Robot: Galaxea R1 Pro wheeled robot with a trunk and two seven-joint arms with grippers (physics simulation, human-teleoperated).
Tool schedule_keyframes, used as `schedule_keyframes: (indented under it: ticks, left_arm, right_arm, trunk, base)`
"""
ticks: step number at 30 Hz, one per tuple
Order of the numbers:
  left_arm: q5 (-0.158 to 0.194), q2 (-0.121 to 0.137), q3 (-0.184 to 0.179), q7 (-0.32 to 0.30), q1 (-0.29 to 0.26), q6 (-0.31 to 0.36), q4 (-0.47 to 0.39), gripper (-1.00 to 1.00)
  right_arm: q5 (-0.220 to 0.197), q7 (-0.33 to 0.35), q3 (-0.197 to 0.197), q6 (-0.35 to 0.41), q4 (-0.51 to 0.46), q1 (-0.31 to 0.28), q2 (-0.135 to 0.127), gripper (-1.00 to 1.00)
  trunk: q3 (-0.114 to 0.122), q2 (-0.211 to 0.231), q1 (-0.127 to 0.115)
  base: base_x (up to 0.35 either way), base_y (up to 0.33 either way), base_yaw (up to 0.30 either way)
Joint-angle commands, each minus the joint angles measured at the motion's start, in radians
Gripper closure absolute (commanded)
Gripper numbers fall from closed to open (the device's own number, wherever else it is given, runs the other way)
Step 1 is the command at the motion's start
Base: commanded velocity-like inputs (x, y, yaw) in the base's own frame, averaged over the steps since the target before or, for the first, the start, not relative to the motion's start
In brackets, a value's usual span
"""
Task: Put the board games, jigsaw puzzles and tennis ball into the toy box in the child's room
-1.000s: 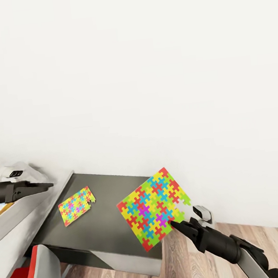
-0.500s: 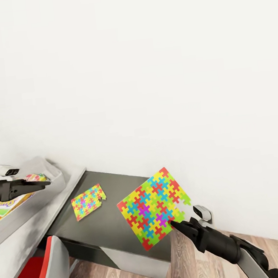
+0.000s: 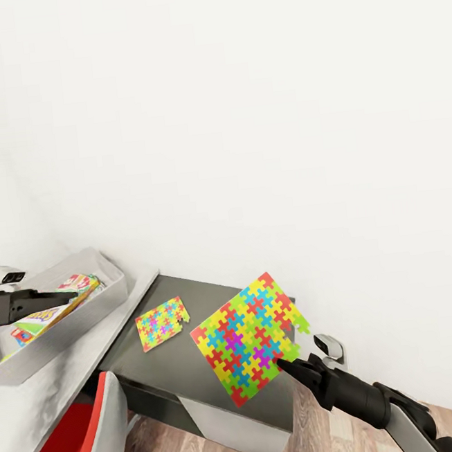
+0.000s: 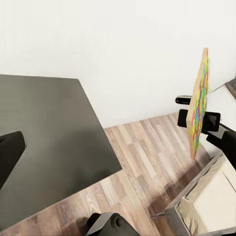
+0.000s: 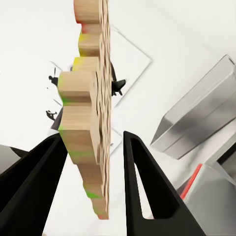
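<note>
Above table [image 3: 199, 368]: right claw [image 3: 282, 365] gripping puzzle [image 3: 248, 335]

head: high, looking down over table [image 3: 199, 368] corner | wrists: close, along fingers | shared: held jigsaw puzzle [image 3: 250, 337]

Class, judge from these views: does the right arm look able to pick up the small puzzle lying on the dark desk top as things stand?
Probably not yet: the right gripper already holds the large jigsaw puzzle, so it has no free grip for the small puzzle on the table.
</note>
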Motion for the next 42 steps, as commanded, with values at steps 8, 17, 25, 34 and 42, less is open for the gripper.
schedule_keyframes:
  ticks: [8,17,25,34,42]
  left_arm:
    - [-0.001,0.000,-0.002,-0.004,0.000,0.011,0.000,-1.00]
    - [-0.004,0.000,-0.003,-0.004,0.000,0.011,0.001,-1.00]
    - [-0.011,-0.028,-0.031,0.025,0.026,-0.017,0.030,-1.00]
    - [-0.042,-0.078,-0.081,-0.004,0.078,0.004,0.080,-1.00]
    - [-0.043,-0.123,-0.126,-0.004,0.122,0.004,0.125,-1.00]
  right_arm:
    - [-0.010,-0.009,0.005,0.012,0.006,-0.001,0.001,1.00]
    - [-0.010,-0.012,0.006,0.013,0.008,-0.002,0.004,1.00]
    - [0.020,-0.041,-0.024,-0.018,0.024,0.002,0.019,1.00]
    - [0.060,-0.070,-0.075,-0.037,0.075,-0.005,0.007,1.00]
    - [0.062,-0.073,-0.105,-0.038,0.110,-0.005,0.008,1.00]
  trunk:
    - [0.007,-0.002,0.001]
    - [0.015,-0.002,0.001]
    - [0.015,-0.002,0.001]
    - [0.015,-0.002,0.001]
    - [0.015,-0.002,0.001]
  base:
    - [0.000,0.000,0.218]
    - [0.000,0.000,0.205]
    - [0.000,0.000,0.021]
    - [0.000,0.000,0.000]
    - [0.000,0.000,0.000]
